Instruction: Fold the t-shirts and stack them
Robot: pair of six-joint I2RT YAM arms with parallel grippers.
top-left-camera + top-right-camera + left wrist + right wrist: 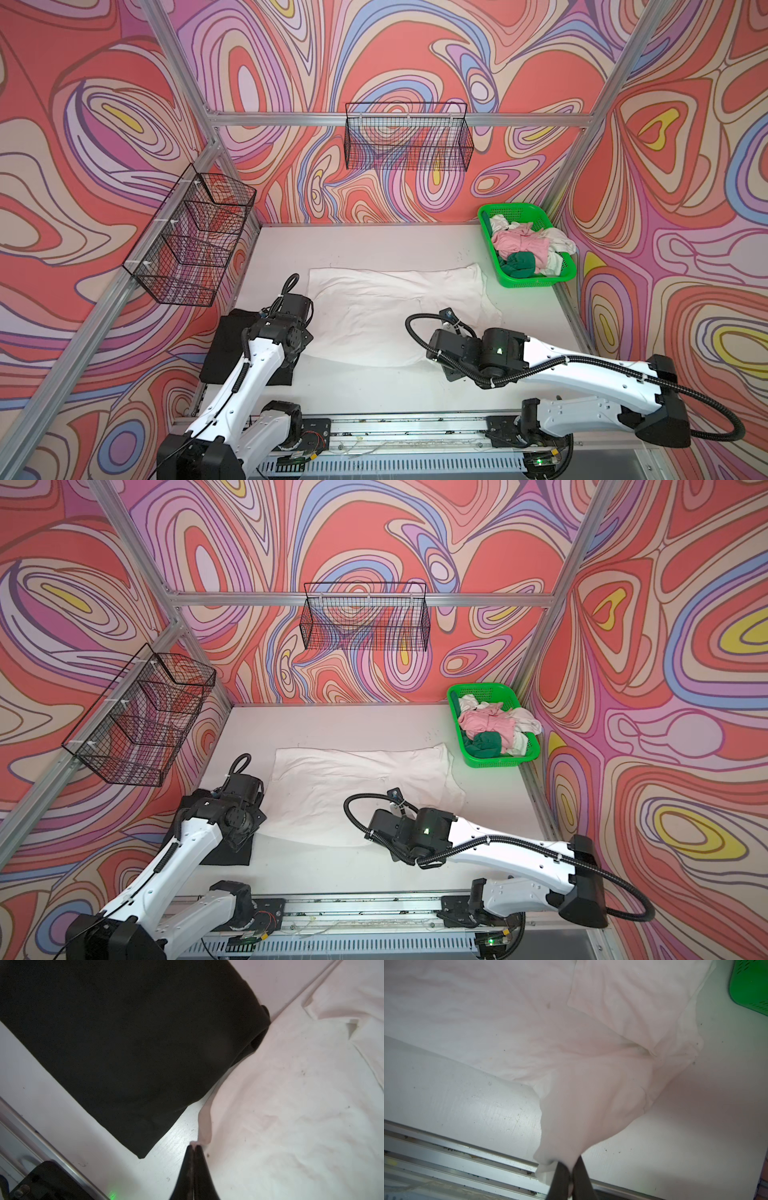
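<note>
A large off-white t-shirt [395, 307] [357, 787] lies spread across the middle of the white table. In the left wrist view my left gripper [194, 1147] is shut on that shirt's near left edge [291, 1105], a little above the table. Beside it lies a folded black t-shirt [135, 1043] [222, 349]. My right gripper [572, 1165] is shut on the off-white shirt's near right corner [581, 1105], which hangs lifted off the table. In both top views the wrists hide both grippers. Pink [519, 245], dark green [519, 264] and white [557, 239] t-shirts lie crumpled in the basket.
The bright green lattice basket [528, 282] [494, 762] stands at the back right corner. Black wire baskets hang on the back wall [407, 141] and the left wall [191, 241]. A metal rail [415, 428] runs along the table's front edge.
</note>
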